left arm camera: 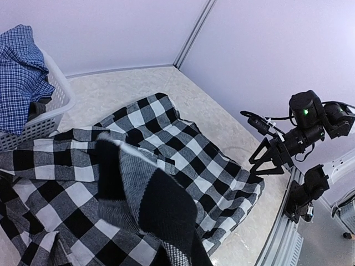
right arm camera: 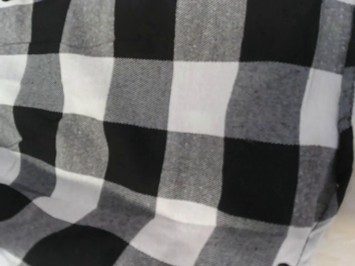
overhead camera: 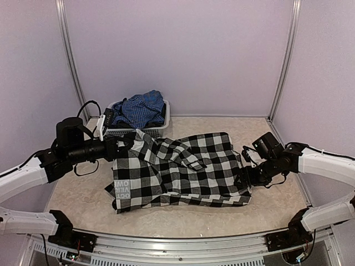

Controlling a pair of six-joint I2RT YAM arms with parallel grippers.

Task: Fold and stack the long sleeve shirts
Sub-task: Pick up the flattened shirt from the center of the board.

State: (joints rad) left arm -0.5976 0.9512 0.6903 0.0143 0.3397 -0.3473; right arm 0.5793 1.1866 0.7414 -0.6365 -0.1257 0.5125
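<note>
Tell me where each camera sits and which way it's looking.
Top: above and behind the bases, looking down at the checked shirt and basket; left arm and right arm show.
Left wrist: high over the shirt, facing across it to the right arm; nothing of its own arm shows.
Right wrist: close against the shirt's checks; no robot part shows.
Shared: top and left wrist both show basket and right arm; all three show the shirt.

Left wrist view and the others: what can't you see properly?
- Left pincer: left wrist view, buried under black-and-white checked shirt.
- Right pincer: right wrist view, shirt fills the frame.
- Blue shirt: top view, lower part inside white mesh basket.
- Shirt's white letters: top view, too small.
</note>
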